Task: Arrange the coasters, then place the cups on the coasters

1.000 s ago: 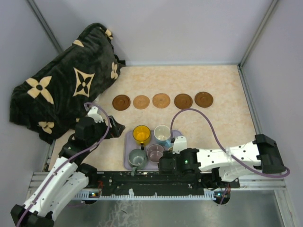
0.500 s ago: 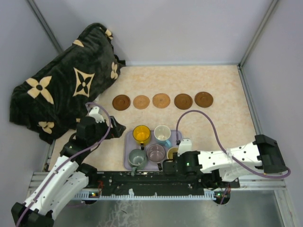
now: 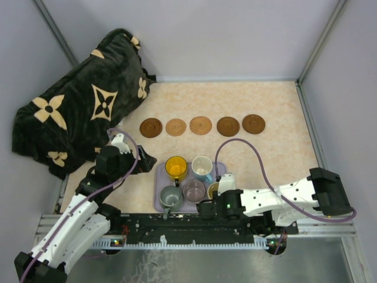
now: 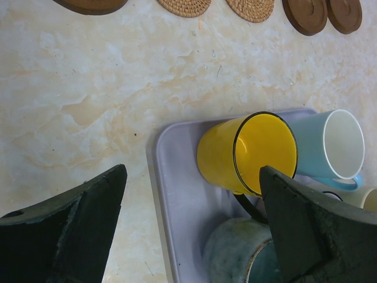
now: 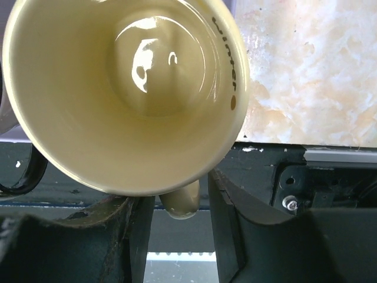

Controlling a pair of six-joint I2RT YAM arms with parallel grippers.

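Five coasters lie in a row on the table, from the dark left one (image 3: 151, 127) to the right one (image 3: 254, 124); their edges show along the top of the left wrist view (image 4: 252, 7). The yellow cup (image 3: 176, 167) (image 4: 247, 154), light blue cup (image 3: 202, 167) (image 4: 336, 144), grey-green cup (image 3: 171, 195) (image 4: 235, 253), mauve cup (image 3: 194, 190) and cream cup (image 3: 213, 190) (image 5: 123, 88) stand on the lavender tray (image 3: 158, 177). My right gripper (image 3: 211, 201) (image 5: 178, 196) is closing on the cream cup's handle (image 5: 181, 205). My left gripper (image 3: 143, 161) (image 4: 191, 177) hangs open over the tray's left edge, by the yellow cup.
A dark blanket with tan flower shapes (image 3: 82, 112) covers the back left corner. Grey walls close in the table on three sides. A black rail (image 3: 188, 227) runs along the near edge, just behind the right gripper.
My right gripper's fingers have closed in around the cream cup's handle, and the right arm has shifted a little. The left arm has stayed still.
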